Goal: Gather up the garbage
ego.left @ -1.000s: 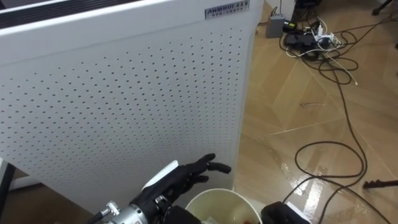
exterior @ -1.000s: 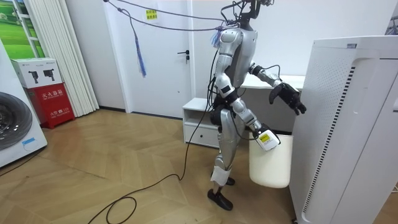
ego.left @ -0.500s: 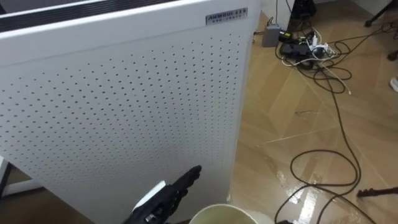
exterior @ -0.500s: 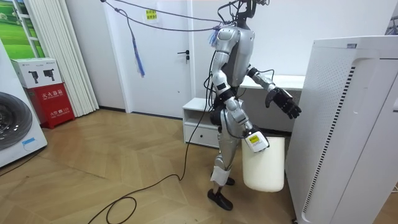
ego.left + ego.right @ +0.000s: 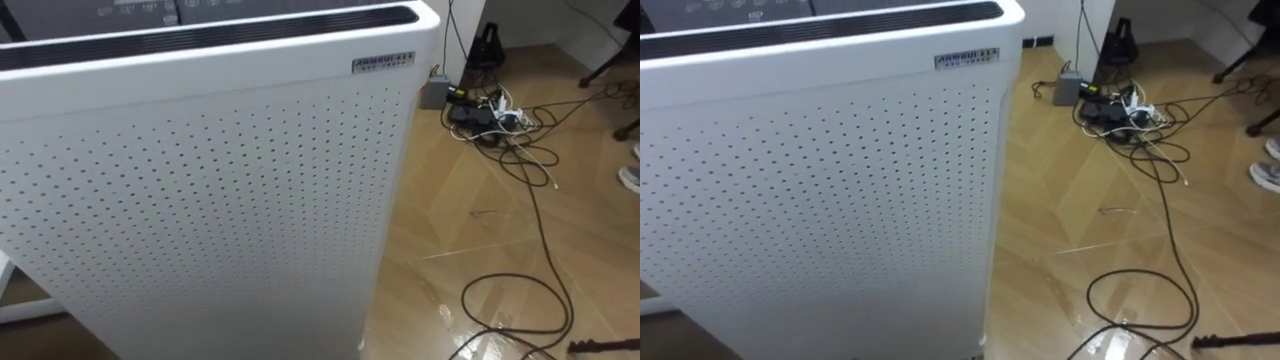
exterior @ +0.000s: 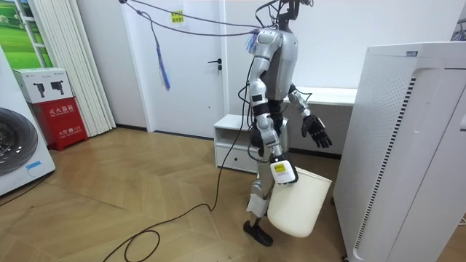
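White bin (image 6: 295, 207): hangs tilted, mouth toward the room view's right, low at the robot's near side, clear of the floor (image 5: 452, 215). Its inside cannot be seen, so whether it holds any garbage cannot be told.

- Right hand (image 6: 281, 173): at the bin's upper rim and carrying it. How it grips cannot be told.
- Left hand (image 6: 317, 134): held out in front at waist height, fingers spread, holding nothing.
- Robot: stands upright, facing a tall white perforated appliance (image 5: 200, 200) just ahead. A low white cabinet (image 6: 233, 142) is behind it.
- Eye views: look down the appliance's front to wood floor on the right. A tangle of cables (image 5: 497, 112) lies far right. No piece of garbage can be made out there.

Judgement: a carrying stage, with the bin in transit. This fits either looking for litter or bringing the bin away with litter already inside. Either way, the next move has to keep the swinging bin clear of the appliance's corner and the floor cables.
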Motion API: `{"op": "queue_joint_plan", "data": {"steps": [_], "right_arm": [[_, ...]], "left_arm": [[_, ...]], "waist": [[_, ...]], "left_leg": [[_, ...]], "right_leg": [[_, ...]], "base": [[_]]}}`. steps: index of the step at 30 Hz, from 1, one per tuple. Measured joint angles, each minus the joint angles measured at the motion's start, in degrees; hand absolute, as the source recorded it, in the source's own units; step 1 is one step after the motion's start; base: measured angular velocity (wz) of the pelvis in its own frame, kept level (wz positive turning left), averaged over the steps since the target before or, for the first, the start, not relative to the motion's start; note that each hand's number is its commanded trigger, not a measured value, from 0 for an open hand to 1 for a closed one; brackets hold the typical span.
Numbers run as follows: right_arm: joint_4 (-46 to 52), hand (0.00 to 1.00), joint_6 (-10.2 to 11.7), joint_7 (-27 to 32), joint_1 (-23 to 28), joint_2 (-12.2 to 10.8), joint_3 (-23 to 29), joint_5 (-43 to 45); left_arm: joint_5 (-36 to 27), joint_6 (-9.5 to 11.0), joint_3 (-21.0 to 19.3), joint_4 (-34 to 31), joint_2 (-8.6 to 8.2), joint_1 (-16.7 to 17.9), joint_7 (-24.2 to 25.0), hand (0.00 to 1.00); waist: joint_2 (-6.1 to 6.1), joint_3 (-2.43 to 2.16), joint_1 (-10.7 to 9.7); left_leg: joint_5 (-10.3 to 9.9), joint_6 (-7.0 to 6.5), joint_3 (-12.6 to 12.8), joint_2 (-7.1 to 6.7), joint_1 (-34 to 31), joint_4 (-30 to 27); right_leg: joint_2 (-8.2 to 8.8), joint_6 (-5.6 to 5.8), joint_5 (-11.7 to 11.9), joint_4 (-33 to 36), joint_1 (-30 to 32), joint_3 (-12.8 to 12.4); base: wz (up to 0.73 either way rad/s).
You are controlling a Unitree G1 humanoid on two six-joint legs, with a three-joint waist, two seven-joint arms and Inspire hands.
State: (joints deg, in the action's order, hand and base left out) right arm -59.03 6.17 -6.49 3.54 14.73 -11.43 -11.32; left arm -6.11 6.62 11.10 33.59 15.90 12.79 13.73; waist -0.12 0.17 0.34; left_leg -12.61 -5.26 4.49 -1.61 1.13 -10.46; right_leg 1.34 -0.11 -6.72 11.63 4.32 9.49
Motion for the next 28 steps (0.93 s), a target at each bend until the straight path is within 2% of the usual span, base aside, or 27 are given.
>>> {"op": "queue_joint_plan", "data": {"steps": [3,4,7,10,15,16,20,28], "right_arm": [[-2.6,1.0,0.1,0.0,0.4,-0.7,0.6,-2.3],[-3.6,1.0,0.0,0.0,0.5,-1.1,1.6,-2.4],[-4.5,1.0,0.0,0.0,1.1,-1.8,3.6,-3.1],[-6.6,1.0,0.1,0.1,0.9,-2.2,5.0,-3.8],[-8.6,1.0,-0.2,0.9,1.3,-3.8,8.5,-4.3],[-8.6,1.0,-0.7,0.9,1.7,-4.0,9.1,-4.3],[-10.1,1.0,-1.5,0.8,2.3,-4.7,12.8,-4.7],[-12.7,1.0,-2.5,2.0,2.2,-6.2,17.0,-5.3]], "left_arm": [[0.0,0.9,-0.2,4.3,-0.44,1.2,-1.2,0.0],[0.0,1.0,-0.8,8.1,-1.09,1.0,-1.6,0.0],[0.0,0.9,-4.1,14.4,-2.46,1.8,-2.5,0.0],[-2.5,1.1,-5.7,19.9,-3.11,2.1,-4.1,0.0],[-6.5,1.0,-10.9,26.2,-5.78,1.7,-5.9,0.0],[-7.7,0.5,-12.3,27.7,-6.12,1.7,-5.9,0.0],[-10.0,-1.7,-17.2,32.7,-6.52,1.5,-6.7,0.0],[-12.4,-5.2,-18.7,38.0,-7.13,1.7,-9.4,0.0]], "waist": [[-0.35,-0.05,0.1],[-0.29,-0.11,0.1],[-0.38,-0.14,0.1],[-0.33,-0.16,0.1],[-0.65,-0.05,0.2],[-0.65,-0.29,0.2],[-0.68,-0.23,0.6],[-0.72,-0.16,1.1]], "left_leg": [[0.0,0.02,-0.1,-0.01,0.9,0.5],[0.0,0.01,-0.1,-0.02,1.5,0.9],[-0.1,0.13,-0.2,0.12,2.5,1.0],[-0.1,0.16,-0.3,0.15,2.6,1.1],[-0.1,0.15,-0.5,0.14,3.6,1.7],[-0.1,0.16,-0.5,0.15,3.9,1.8],[-0.2,0.24,0.0,0.33,5.4,2.4],[-0.2,0.31,0.1,0.38,5.6,2.6]], "right_leg": [[-0.08,0.13,0.1,-0.2,-1.1,0.1],[-0.16,0.17,0.1,-0.4,-1.6,0.0],[-0.39,0.18,0.1,-1.0,-2.8,0.1],[-0.44,0.18,0.1,-1.1,-2.9,0.1],[-0.53,0.18,0.1,-1.5,-3.9,0.0],[-0.59,0.19,0.1,-1.9,-4.3,0.0],[-0.9,0.19,0.1,-2.2,-5.4,-0.9],[-1.06,0.19,0.1,-2.2,-5.5,-0.9]], "base": [[0.02],[0.0],[0.0],[0.01],[0.01],[0.0],[-0.04],[-0.03]]}}
